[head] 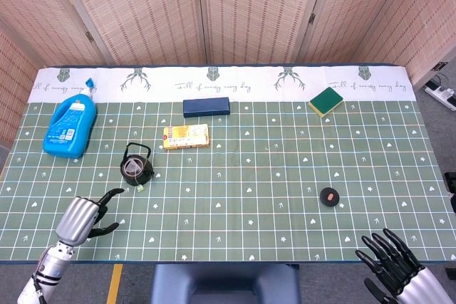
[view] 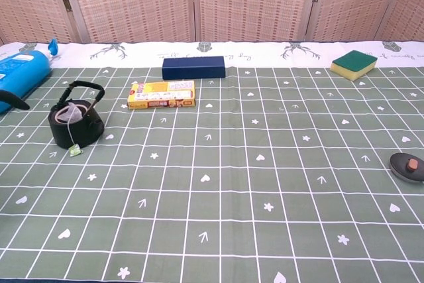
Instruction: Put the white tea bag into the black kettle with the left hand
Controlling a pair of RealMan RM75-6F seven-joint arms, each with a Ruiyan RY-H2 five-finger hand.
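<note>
The black kettle (head: 136, 166) (view: 76, 124) stands lidless at the left of the green mat. The white tea bag (head: 132, 169) (view: 67, 114) lies inside it, and its string runs over the rim to a small green tag (head: 140, 188) (view: 74, 151) lying on the mat beside the kettle. My left hand (head: 80, 218) hovers near the front left edge, well short of the kettle, fingers spread and holding nothing; the chest view shows only one fingertip (view: 14, 101) at its left edge. My right hand (head: 396, 267) is at the front right corner, fingers spread, empty.
A blue detergent bottle (head: 69, 126) lies at the far left. A yellow box (head: 186, 136) and a dark blue box (head: 206, 107) sit behind the kettle. A green-and-yellow sponge (head: 325, 100) is at the back right. The kettle's black lid (head: 328, 196) lies at the right.
</note>
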